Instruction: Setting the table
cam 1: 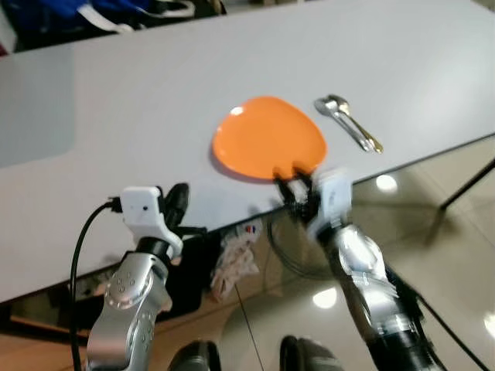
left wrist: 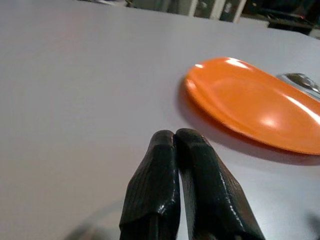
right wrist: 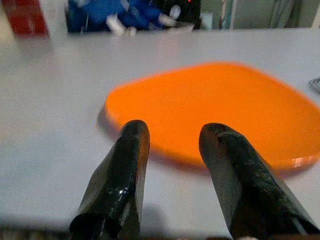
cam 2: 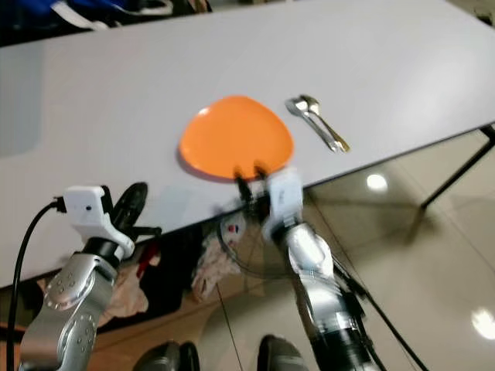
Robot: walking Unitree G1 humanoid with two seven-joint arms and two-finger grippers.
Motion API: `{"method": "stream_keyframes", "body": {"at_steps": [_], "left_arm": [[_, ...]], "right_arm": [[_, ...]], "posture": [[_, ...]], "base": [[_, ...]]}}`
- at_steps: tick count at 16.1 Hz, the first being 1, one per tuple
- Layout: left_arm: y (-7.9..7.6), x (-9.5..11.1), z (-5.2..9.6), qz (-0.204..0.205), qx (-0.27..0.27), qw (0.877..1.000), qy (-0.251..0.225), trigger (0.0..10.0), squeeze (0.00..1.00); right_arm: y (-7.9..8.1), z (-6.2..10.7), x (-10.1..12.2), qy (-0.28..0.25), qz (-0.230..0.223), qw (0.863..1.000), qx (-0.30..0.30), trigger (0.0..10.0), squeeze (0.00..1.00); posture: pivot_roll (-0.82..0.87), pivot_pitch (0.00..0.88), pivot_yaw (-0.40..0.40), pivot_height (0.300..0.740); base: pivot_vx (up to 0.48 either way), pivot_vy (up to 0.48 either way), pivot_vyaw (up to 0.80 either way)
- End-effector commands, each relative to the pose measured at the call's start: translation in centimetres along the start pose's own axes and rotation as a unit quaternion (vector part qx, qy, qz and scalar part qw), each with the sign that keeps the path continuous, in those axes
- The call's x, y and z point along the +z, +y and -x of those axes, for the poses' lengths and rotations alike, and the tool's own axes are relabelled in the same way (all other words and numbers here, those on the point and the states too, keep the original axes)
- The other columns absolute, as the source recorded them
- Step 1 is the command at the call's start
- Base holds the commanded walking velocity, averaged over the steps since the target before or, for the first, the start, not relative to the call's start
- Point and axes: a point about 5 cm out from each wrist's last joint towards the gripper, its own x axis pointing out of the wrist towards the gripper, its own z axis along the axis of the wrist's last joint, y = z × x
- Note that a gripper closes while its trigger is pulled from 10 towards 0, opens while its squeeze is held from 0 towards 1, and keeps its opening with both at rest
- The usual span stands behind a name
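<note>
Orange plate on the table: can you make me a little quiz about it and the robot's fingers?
1. True or false: the right gripper has its fingers open at the near edge of the orange plate.
2. What lies on the table to the right of the plate?
3. Are the left gripper's fingers A) pressed together or B) spread apart?

Key: 1 true; 2 spoons; 3 A.

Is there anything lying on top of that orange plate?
No, the orange plate carries nothing. Two spoons lie beside it on the white table; the tabletop beneath it is hidden.
</note>
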Motion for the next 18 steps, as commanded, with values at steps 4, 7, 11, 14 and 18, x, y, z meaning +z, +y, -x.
{"method": "stream_keyframes", "body": {"at_steps": [4,7,11,14,18], "left_arm": [[0.1,-1.4,0.0,-0.031,-0.010,0.999,0.021,10.0,0.00],[-0.4,-1.5,-0.4,-0.034,-0.023,0.999,0.018,10.0,0.00],[-0.1,-3.3,-0.1,-0.049,-0.033,0.997,0.046,10.0,0.00],[-0.4,-3.7,0.2,-0.049,-0.042,0.997,0.051,10.0,0.00],[-0.7,-3.2,-0.3,-0.054,-0.053,0.996,0.038,10.0,0.00]], "right_arm": [[-0.3,-0.1,0.4,-0.009,0.007,0.999,0.039,10.0,0.00],[-0.6,-1.1,0.9,-0.020,0.004,0.999,0.049,10.0,0.00],[0.3,-1.4,-0.8,0.019,0.026,0.998,0.058,10.0,0.00],[0.8,-1.5,-1.2,0.018,0.014,0.998,0.053,10.0,0.00],[0.5,-2.0,-1.2,0.015,0.031,0.999,0.032,10.0,0.00]], "posture": [[-0.11,0.099,0.015,0.740],[-0.10,0.078,0.012,0.740],[-0.09,0.066,0.016,0.740],[-0.09,0.066,0.017,0.740],[-0.09,0.066,0.023,0.740]], "base": [[0.000,0.480,0.20],[0.000,0.480,0.45],[0.000,0.480,0.40],[0.000,0.480,0.50],[0.000,0.480,0.00]]}}
